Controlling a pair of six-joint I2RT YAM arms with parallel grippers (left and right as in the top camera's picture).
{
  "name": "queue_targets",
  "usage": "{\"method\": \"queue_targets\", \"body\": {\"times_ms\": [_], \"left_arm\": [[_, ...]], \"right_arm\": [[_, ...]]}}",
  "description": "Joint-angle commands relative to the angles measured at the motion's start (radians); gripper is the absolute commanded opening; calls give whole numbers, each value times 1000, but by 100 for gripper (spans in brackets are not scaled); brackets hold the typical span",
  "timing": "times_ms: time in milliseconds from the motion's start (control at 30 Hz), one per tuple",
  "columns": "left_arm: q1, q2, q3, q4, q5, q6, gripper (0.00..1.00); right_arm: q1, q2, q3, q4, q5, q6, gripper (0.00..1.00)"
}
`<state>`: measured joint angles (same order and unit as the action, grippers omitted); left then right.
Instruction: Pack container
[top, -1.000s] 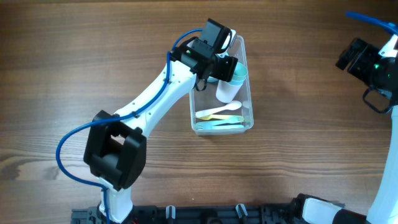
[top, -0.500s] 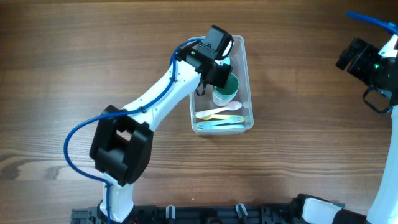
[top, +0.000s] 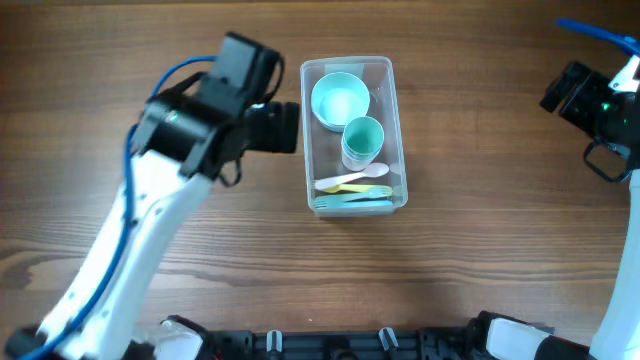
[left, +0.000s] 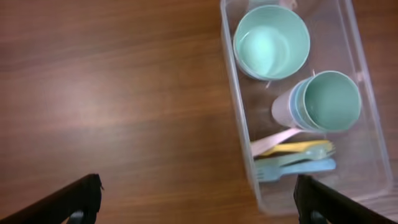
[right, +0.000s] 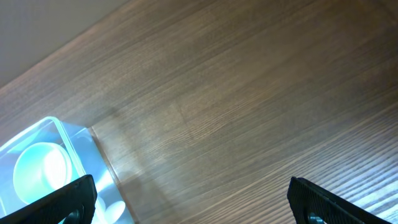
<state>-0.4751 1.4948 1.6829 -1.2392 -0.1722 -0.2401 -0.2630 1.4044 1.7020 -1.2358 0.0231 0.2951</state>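
PHOTOGRAPHER: Left gripper has swung out of the container and now hangs just beside its left wall, fingers spread wide and empty. The right gripper, also spread, waits well apart near the right edge of the table.
EDITOR: Any trouble ahead?
PHOTOGRAPHER: Likely a clipped rim on re-entry. That clear tub looks light enough to skid, and the upright cup stack could tip onto the cutlery.
EDITOR: And the tub?
PHOTOGRAPHER: Mid-table, colourless, round-cornered, teal bowl at its far end
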Motion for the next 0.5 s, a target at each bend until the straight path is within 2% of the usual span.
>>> {"method": "queue_targets", "body": {"times_ms": [0, 133, 200, 367, 467], "left_arm": [[0, -70, 14, -14, 3, -30, 100], [0, -72, 14, -117, -34, -25, 100], [6, -72, 14, -112, -65, -26, 100], [106, -121, -1, 73, -13, 35, 100], [199, -238, -91, 209, 70, 35, 100]], "right_arm": [[-1, 6, -9, 0, -5, 20, 100], [-1, 6, -9, 0, -5, 20, 100], [-1, 5, -9, 0, -5, 20, 100], [-1, 5, -9, 0, -5, 20, 100], [-1, 5, -9, 0, -5, 20, 100]]}}
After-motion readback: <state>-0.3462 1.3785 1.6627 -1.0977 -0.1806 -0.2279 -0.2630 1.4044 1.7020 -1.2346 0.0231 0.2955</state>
